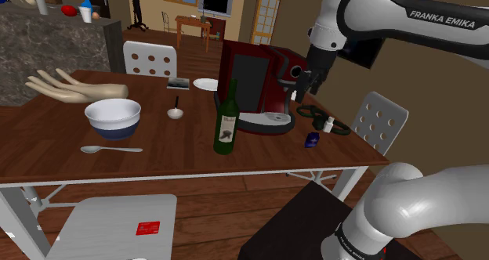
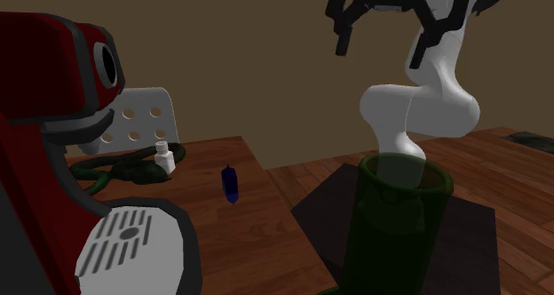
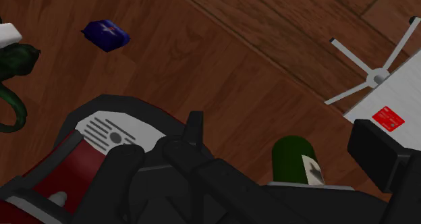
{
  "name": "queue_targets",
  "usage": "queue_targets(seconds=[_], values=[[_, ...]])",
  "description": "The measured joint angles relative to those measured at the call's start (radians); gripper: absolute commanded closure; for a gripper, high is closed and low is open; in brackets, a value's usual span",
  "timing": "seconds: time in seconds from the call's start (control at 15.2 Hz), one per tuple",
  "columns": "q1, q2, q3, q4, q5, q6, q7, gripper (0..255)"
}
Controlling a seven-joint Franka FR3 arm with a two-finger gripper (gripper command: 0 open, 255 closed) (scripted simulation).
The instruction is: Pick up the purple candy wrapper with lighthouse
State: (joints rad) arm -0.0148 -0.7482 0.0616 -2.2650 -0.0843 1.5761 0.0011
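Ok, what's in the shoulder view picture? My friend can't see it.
A white robot arm reaches over a wooden table, its black end effector hanging beside a red coffee machine. A small dark blue candy wrapper lies on the table towards the right. A green bottle, a white bowl and a spoon sit further left.

Tabletop layout from the shoulder view

The coffee machine (image 1: pixel 255 86) stands toward the far right of the tabletop (image 1: pixel 157 164), with a bottle (image 1: pixel 226 121) just in front of it. Left of the bottle sits a small cup (image 1: pixel 175 113), then a bowl (image 1: pixel 113 117), with a spoon (image 1: pixel 110 149) before the bowl. A plate (image 1: pixel 206 84) lies behind the cup. Right of the machine lies the candy wrapper (image 1: pixel 312 140), a coiled cable (image 1: pixel 313 112) and a vial (image 1: pixel 338 127) behind it. The end effector (image 1: pixel 306 86) hangs above the cable.
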Motion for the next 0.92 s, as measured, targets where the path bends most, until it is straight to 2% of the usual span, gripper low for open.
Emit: queue_targets(seconds=[0.26, 0.92], values=[[-0.015, -0.016, -0.038, -0.057, -0.026, 0.051, -0.032, 0], [-0.095, -0.022, -0.197, -0.284, -0.143, 0.328, -0.139, 0]])
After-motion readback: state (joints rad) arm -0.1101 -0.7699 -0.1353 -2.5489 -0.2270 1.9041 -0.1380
